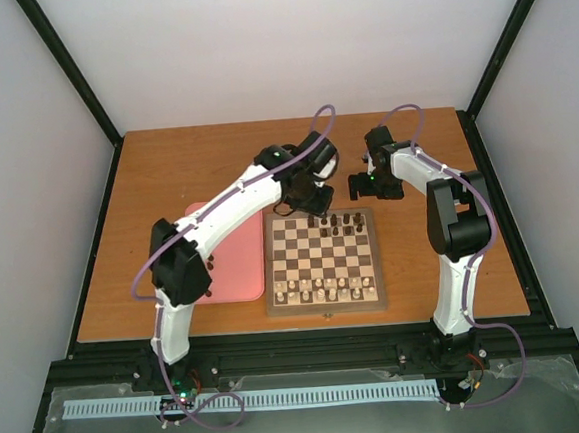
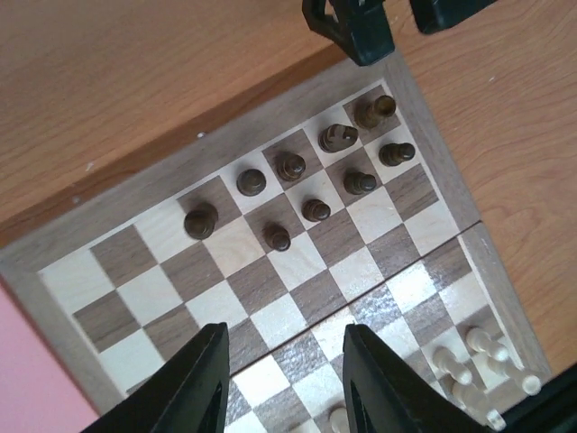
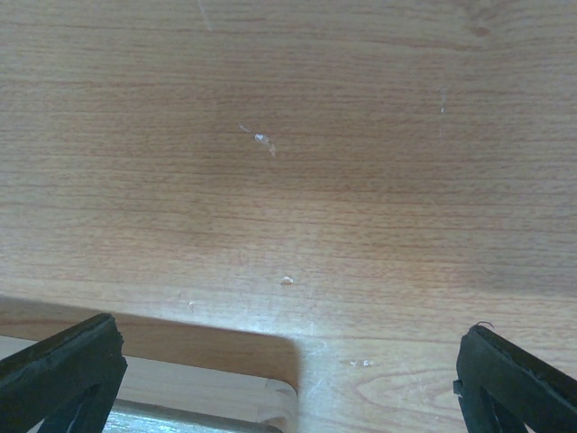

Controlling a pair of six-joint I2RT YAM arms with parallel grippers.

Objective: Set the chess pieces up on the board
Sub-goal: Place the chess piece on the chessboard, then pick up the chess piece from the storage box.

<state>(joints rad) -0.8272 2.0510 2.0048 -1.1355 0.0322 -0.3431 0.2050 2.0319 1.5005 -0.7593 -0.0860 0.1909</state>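
The left tool (image 2: 287, 336), partly open and empty, hovers over the board (image 2: 297, 289); dark chess pieces (image 2: 315, 210) stand just beyond its fingertips (image 2: 215, 341). The right tool (image 3: 288, 332), wide open and empty, hangs over the counter (image 3: 288, 180) beside the board.

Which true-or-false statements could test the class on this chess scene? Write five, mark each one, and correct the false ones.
1. The pink tray lies beside the board, on the left arm's side. True.
2. The left gripper holds a dark piece. False: its fingers stand apart over the board with nothing between them.
3. The pale pieces stand along the board's near edge. True.
4. The right gripper is shut. False: its jaws are wide open over bare table, just off the board's corner.
5. The dark pieces fill both far rows. False: the far-row squares toward the tray are bare.
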